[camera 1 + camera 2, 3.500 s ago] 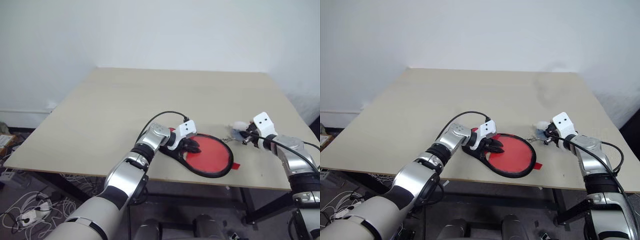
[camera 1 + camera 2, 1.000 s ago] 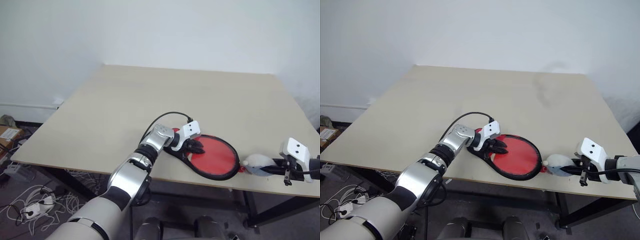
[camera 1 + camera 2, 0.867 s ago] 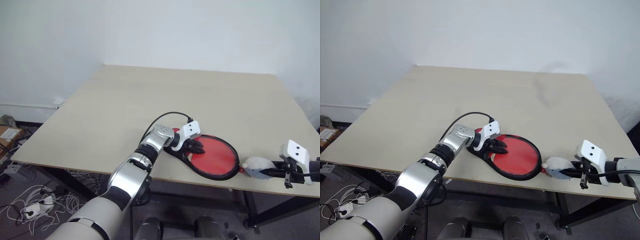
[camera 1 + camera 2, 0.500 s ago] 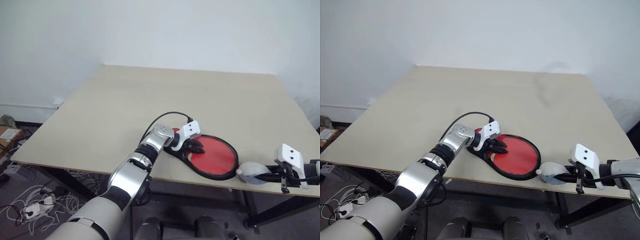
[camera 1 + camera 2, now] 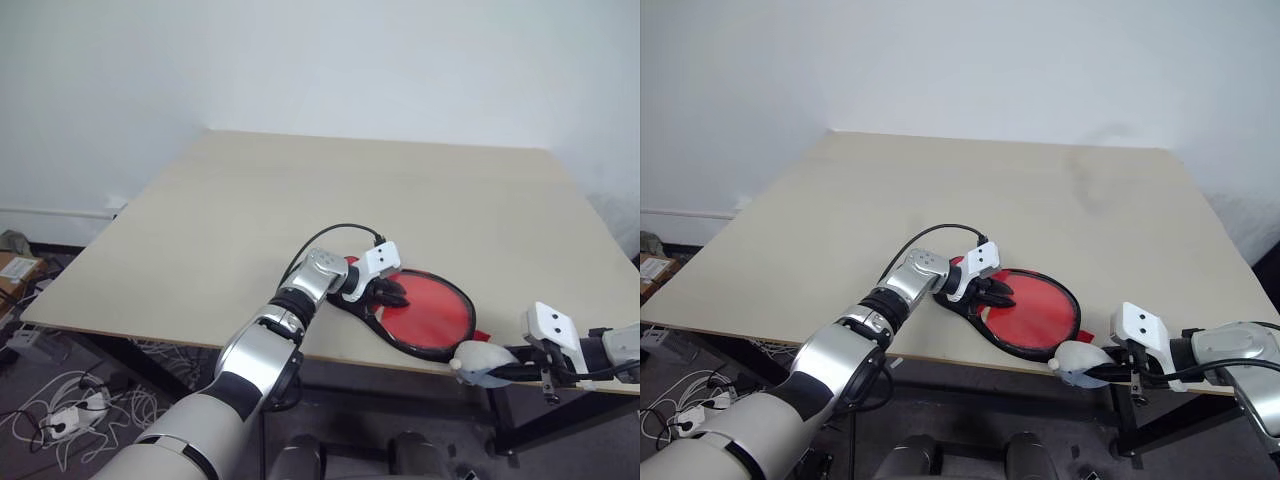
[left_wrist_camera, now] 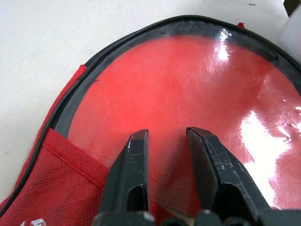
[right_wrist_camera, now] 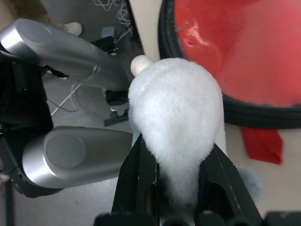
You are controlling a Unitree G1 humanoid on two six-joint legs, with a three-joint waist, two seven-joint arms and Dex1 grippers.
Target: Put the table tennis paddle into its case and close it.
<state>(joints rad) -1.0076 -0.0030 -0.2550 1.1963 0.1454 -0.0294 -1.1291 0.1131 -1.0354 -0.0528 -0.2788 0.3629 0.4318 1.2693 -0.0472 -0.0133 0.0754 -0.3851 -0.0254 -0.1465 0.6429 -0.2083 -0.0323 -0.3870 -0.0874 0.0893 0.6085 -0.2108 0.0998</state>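
Two grippers are ours to report. Our left gripper [image 5: 392,292] rests on the case [image 5: 432,318] at lower centre of the frame — fingers [image 6: 133,162] slightly apart, gripping nothing. Our right gripper [image 5: 1102,372], lower right past the table [image 5: 300,200] edge, is clamped on a white fluffy pom-pom [image 5: 1077,361]. Whether the paddle lies inside — we cannot tell.

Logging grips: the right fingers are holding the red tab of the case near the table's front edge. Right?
No. The right gripper holds a fluffy white object, not the red tab, which lies free beside the case. The right wrist view shows it.
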